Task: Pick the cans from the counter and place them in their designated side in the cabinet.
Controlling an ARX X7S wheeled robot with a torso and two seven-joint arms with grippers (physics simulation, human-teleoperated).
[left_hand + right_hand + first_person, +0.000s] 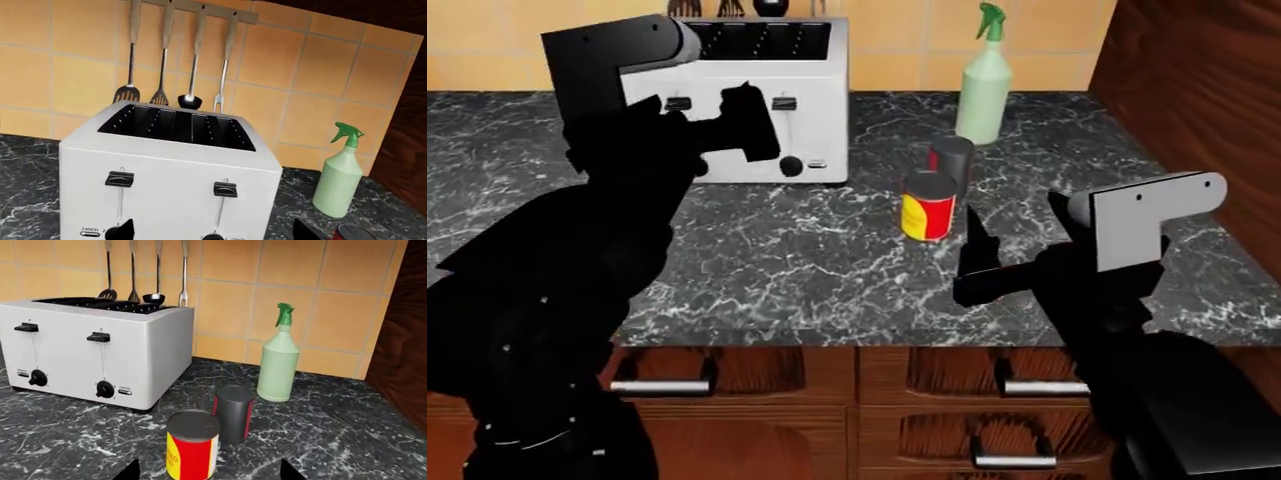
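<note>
My left claw raised forward, jaw state unclear, my right claw lower, fingers spread apart, holding nothing, both black arms bent

I see a polished black marble-look tabletop, a smooth white toaster, a matt green plastic-looking spray bottle, metal utensils and wood-grain drawers.

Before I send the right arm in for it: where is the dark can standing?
In the head view the dark can stands upright on the counter, right of centre, just behind the red-and-yellow can, between the toaster and the spray bottle.
</note>
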